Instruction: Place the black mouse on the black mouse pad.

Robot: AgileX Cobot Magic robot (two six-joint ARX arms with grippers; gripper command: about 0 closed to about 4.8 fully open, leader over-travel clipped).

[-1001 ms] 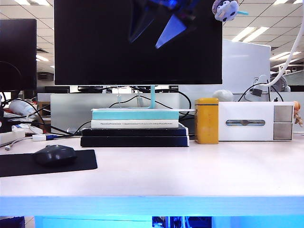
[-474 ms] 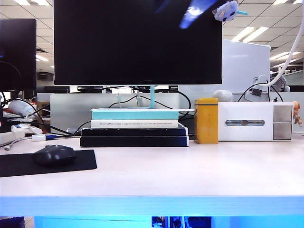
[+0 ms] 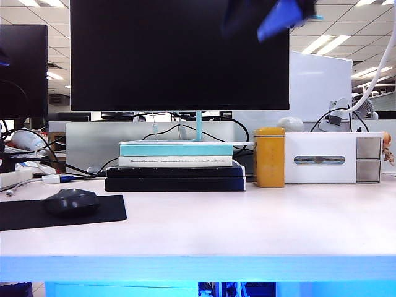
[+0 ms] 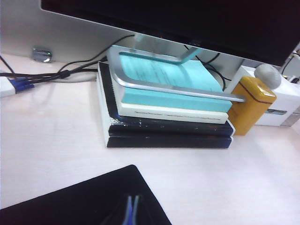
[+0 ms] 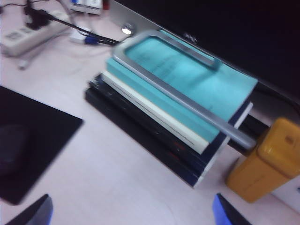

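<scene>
The black mouse (image 3: pixel 71 202) rests on the black mouse pad (image 3: pixel 105 210) at the table's left front. The right wrist view shows the mouse (image 5: pixel 11 150) as a dark dome on the pad (image 5: pixel 42 126). My right gripper (image 5: pixel 133 215) hangs open above bare table beside the pad, its blue fingers (image 5: pixel 227 213) wide apart with nothing between them. In the exterior view it is a blurred blue shape (image 3: pixel 281 15) high up in front of the monitor. My left gripper (image 4: pixel 131 211) is shut and empty over a corner of the pad (image 4: pixel 70 201); the mouse is out of that view.
A stack of books (image 3: pixel 176 167) under the monitor (image 3: pixel 179 55) stands at the back middle. A yellow tin (image 3: pixel 268 158) and a white box (image 3: pixel 334 158) stand to its right. Cables and a power strip (image 3: pixel 25 176) lie behind the pad.
The blurred right gripper has moved to the right across the top of the exterior view. The mouse and the pad have not moved.
</scene>
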